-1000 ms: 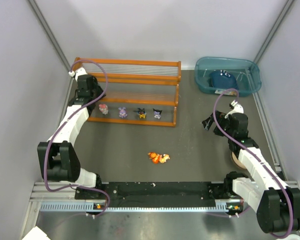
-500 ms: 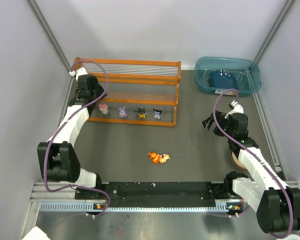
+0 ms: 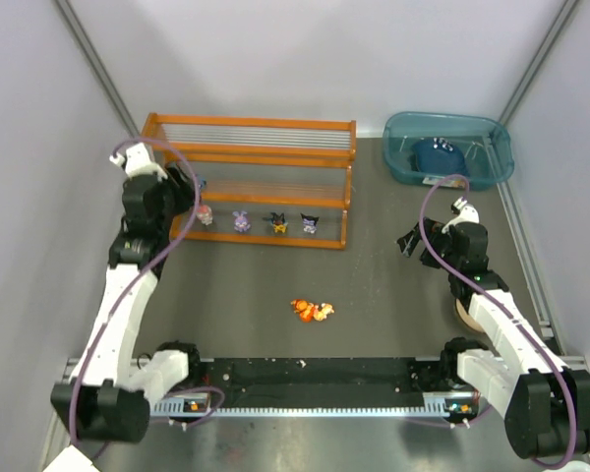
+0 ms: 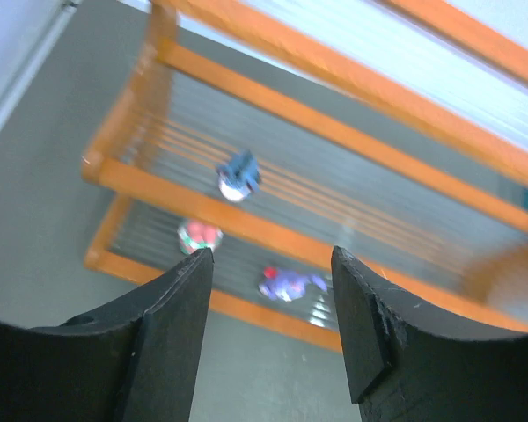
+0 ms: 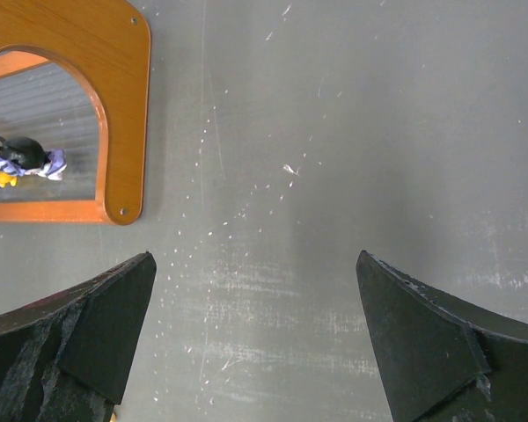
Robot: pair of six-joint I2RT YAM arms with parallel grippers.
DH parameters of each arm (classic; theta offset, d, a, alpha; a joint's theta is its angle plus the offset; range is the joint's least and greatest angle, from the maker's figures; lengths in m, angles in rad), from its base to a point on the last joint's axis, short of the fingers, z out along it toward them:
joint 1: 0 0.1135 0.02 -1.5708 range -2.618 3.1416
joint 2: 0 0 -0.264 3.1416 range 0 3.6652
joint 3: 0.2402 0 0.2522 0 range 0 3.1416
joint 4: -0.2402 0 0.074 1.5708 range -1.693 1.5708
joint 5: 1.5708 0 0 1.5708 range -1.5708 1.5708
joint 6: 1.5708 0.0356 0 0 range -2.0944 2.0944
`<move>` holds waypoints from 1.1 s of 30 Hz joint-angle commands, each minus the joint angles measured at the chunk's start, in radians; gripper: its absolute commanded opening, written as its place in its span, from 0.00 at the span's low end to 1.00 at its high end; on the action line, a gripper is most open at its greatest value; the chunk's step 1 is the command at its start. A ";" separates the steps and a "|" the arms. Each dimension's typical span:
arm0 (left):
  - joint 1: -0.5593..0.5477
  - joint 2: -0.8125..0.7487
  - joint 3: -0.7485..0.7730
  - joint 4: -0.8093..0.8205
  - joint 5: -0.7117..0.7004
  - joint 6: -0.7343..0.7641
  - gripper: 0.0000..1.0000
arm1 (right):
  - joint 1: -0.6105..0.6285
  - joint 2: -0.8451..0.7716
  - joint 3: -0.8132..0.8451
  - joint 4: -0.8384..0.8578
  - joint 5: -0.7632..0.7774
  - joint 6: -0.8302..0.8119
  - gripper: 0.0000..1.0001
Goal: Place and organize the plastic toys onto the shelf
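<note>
- left arm (image 3: 118, 295) is stretched way forward along the left side, with the wrist far out and turned inward to the right
- left gripper (image 4: 273, 264) points forward and a bit down, jaws parted with a clear gap between the two dark fingers
- right arm (image 3: 492, 315) sits on the right side, forearm leaning left
- right gripper (image 5: 253, 264) faces down at a big slant, jaws spread really wide
</note>
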 commanded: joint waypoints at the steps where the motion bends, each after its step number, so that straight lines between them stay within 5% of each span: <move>1: -0.102 -0.161 -0.170 0.059 0.140 0.078 0.62 | 0.010 -0.020 0.005 0.018 0.007 -0.001 0.99; 5: -0.519 -0.310 -0.312 0.131 0.018 0.100 0.64 | 0.009 -0.012 0.005 0.024 -0.001 0.001 0.99; 8: -0.645 -0.394 -0.478 0.197 -0.015 0.061 0.65 | 0.009 -0.015 0.004 0.022 -0.001 0.004 0.99; 16: -0.816 -0.318 -0.567 0.234 0.043 0.179 0.70 | 0.009 -0.018 -0.002 0.021 -0.001 0.003 0.99; 22: -0.955 -0.220 -0.560 0.306 0.122 0.393 0.86 | 0.009 -0.023 -0.001 0.013 0.015 -0.002 0.99; 33: -1.017 -0.043 -0.543 0.334 0.085 0.472 0.85 | 0.009 -0.016 0.002 0.010 0.013 -0.005 0.99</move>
